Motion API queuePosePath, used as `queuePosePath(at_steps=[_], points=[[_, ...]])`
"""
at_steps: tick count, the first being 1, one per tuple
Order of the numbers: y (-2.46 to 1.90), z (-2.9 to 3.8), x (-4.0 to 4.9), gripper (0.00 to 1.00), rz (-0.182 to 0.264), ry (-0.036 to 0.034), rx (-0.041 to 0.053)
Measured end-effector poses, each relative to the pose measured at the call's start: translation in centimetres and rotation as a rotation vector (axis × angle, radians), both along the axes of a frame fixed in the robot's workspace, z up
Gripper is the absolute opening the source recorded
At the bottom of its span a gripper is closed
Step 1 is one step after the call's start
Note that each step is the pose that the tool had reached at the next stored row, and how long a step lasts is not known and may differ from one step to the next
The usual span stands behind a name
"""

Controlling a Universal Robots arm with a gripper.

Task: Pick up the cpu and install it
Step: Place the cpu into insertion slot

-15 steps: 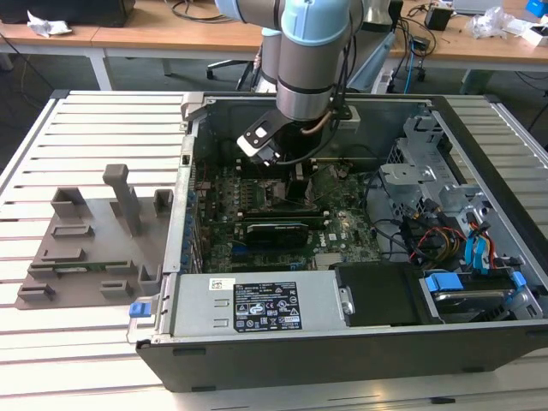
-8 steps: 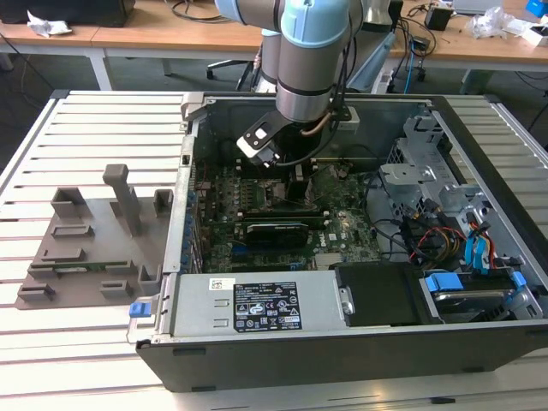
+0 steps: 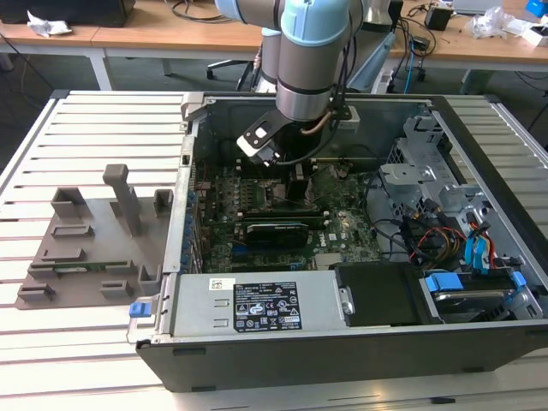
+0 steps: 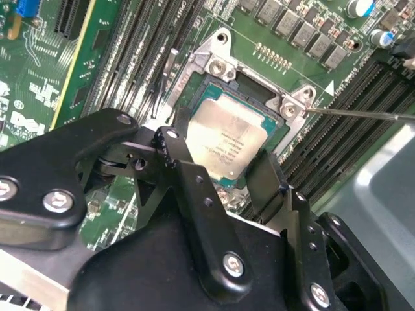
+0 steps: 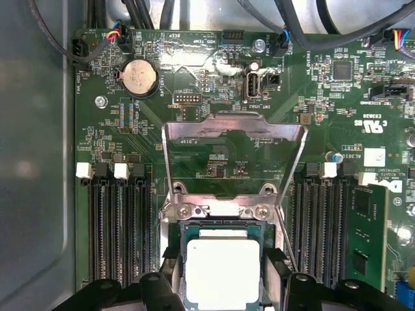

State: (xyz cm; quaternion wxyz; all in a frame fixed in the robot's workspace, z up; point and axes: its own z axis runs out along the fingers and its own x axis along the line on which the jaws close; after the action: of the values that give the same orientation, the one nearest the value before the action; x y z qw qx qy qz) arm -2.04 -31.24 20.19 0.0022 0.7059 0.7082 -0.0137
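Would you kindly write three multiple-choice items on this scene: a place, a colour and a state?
1. Where is the cpu?
A) on the grey fixture outside the case
B) at the socket on the motherboard
C) on the power supply

2. What colour is the cpu's top?
A) green
B) pale silver
C) blue

3. How is the socket's load plate?
A) swung open
B) shut over the cpu
C) lying outside the case

Answers: B, both wrist views show it at the socket; B, its top looks silvery; A, the first wrist view shows the plate folded back, cpu uncovered.
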Motion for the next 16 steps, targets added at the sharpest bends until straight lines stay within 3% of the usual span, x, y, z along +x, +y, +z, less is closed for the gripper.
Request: queuePosePath(at_steps=[3,5,6,7,11,12,15,16], points=[[0.07,1.06,0.00,0.62,0.000,0.0000,-0.0001],[0.07,1.25,0.00,0.62,0.000,0.0001,-0.0002],[0.08,1.26,0.01,0.54,0.000,0.0000,0.0001],[0.08,1.26,0.01,0.54,0.000,-0.0001,0.0002],[0.08,1.20,-0.07,0.29,0.000,0.0000,-0.0068],[0.07,1.13,-0.15,0.29,0.000,0.0000,-0.0091],[0.07,0.76,-0.59,0.11,0.000,0.0000,-0.0151],[0.07,0.69,-0.68,0.11,0.000,0.0000,-0.0159]])
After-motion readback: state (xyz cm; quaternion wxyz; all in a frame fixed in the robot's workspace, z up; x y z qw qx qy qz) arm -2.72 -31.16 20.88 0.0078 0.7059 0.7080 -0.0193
